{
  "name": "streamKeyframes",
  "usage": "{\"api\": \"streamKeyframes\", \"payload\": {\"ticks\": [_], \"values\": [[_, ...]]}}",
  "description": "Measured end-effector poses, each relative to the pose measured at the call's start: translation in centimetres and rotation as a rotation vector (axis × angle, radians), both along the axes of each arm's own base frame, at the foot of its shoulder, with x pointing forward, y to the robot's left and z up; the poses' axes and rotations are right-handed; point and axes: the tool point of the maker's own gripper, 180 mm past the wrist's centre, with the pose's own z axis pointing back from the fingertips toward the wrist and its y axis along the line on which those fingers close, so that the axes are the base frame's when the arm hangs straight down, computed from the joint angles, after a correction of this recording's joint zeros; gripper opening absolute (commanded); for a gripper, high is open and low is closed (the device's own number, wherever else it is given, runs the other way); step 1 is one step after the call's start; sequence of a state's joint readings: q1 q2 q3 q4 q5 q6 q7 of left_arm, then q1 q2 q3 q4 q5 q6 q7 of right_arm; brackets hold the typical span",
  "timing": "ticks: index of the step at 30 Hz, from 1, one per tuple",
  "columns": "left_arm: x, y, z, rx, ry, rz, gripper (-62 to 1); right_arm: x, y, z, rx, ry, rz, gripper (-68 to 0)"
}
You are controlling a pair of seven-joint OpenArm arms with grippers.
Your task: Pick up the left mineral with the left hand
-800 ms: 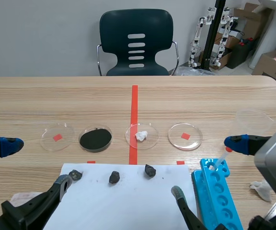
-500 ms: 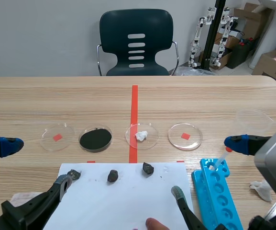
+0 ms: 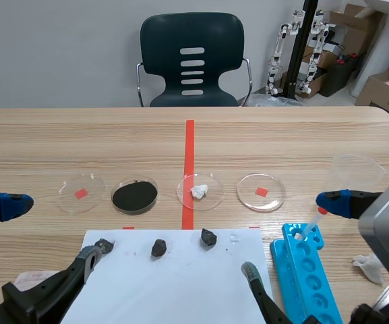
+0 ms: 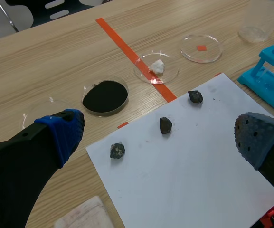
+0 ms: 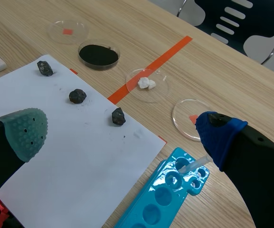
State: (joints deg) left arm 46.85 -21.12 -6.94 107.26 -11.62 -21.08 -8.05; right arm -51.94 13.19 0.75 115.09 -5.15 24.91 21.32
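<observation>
Three dark minerals lie in a row along the far edge of a white paper sheet [image 3: 174, 283] on the counter [image 3: 79, 142], probably spaced out so a pincer can close on one without nudging the next. The left mineral [image 3: 105, 246] sits at the sheet's 11 o'clock corner, well apart from the middle mineral [image 3: 159, 248] at its 3 o'clock; the right mineral [image 3: 209, 237] lies farther along the same line. The left pincer [image 3: 56, 229] hangs spread wide and empty. One finger is out at the stone's 9 o'clock and the other is just at its 7 o'clock, so the stone seems roughly bracketed but untouched. From the left wrist view the stone lies ahead of the fingers, nearer the blue-padded one. The pincer likely needs to come forward and down before squeezing. The right pincer [image 5: 121, 134] is also agape and holds nothing, parked near the blue tube rack [image 3: 309, 270] at the sheet's 3 o'clock, seemingly kept out of the way.
</observation>
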Motion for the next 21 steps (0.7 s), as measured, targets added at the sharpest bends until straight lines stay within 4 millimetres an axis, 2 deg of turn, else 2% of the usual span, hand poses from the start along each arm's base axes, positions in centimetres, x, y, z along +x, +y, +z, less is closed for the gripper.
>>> {"api": "streamKeyframes", "payload": {"ticks": [21], "values": [[0.11,0.03,0.19,-0.017,-0.002,0.008,1.4,0.0,0.0,0.0,0.0,0.0,0.0,0.4]]}}
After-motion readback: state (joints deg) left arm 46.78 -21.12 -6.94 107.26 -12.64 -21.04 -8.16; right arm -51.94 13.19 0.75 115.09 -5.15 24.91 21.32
